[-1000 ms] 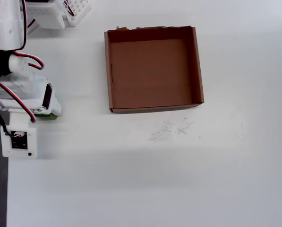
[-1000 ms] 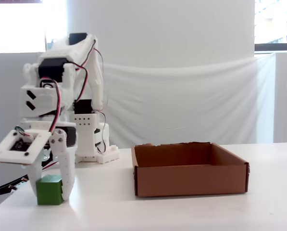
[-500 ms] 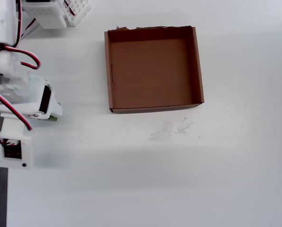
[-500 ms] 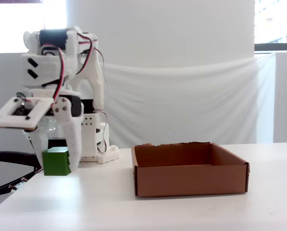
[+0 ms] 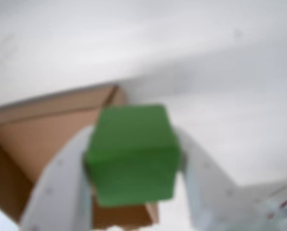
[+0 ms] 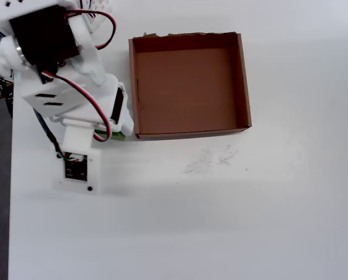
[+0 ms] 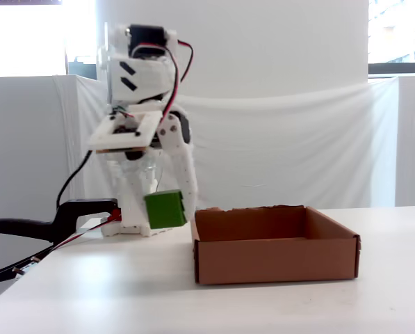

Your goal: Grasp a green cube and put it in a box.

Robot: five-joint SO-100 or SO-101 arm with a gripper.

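My gripper (image 5: pixel 133 159) is shut on the green cube (image 5: pixel 132 154), with one white finger (image 5: pixel 61 187) on each side of it. In the fixed view the green cube (image 7: pixel 165 209) hangs in the air just left of the box (image 7: pixel 273 268), above the table and about level with the box's rim. The box is a shallow brown cardboard tray, empty, with a ragged far edge (image 6: pixel 185 35) in the overhead view. In the overhead view only a sliver of the cube (image 6: pixel 116 136) shows under the arm, next to the box's left wall (image 6: pixel 133 87). The wrist view shows a box corner (image 5: pixel 47 130) behind the cube.
The arm's white body (image 6: pixel 69 87) with red wires covers the table's left part in the overhead view. A black clamp (image 7: pixel 47 223) and cables lie at the table's left edge in the fixed view. Faint scuff marks (image 6: pixel 211 158) lie in front of the box.
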